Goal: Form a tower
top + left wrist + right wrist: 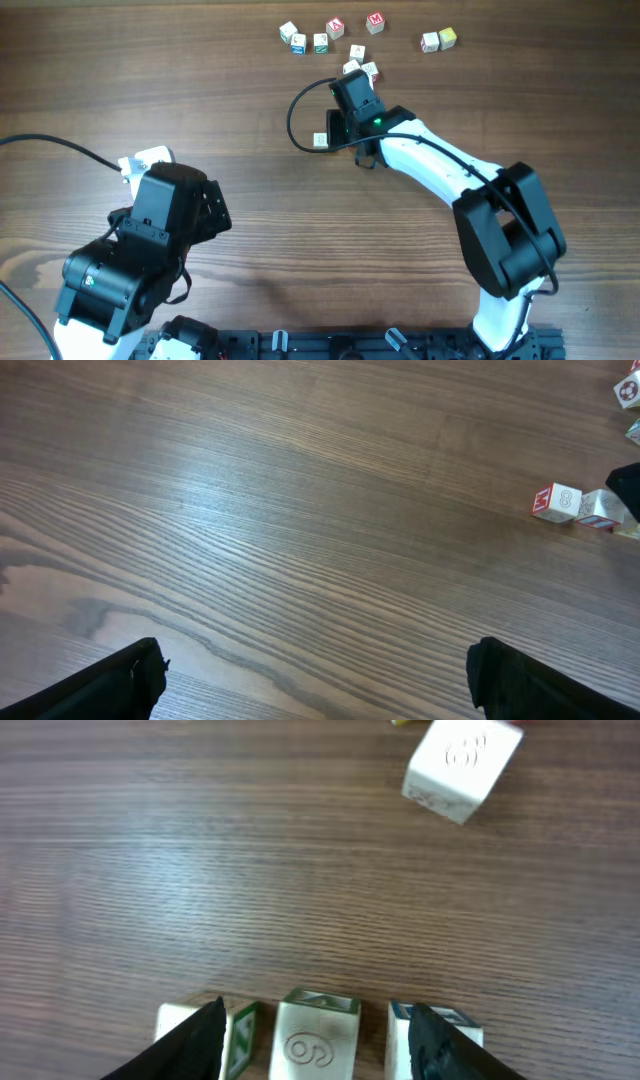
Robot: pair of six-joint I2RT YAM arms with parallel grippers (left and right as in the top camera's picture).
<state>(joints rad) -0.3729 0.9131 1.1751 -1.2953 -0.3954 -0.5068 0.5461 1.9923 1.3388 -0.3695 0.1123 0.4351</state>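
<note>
Right gripper (pixel 315 1012) is half open and empty, fingers (pixel 195 1040) either side of the middle cube in a row. Back off crooked and a finger probably clips it, nudging the row out of line.

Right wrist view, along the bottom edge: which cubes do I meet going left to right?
green-faced cube → cube with the embossed 6-like mark → blue-printed cube

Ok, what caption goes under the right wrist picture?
Open right end effector straddling a cream wooden letter cube, with another cream cube lying apart on the brown wooden table.
</note>
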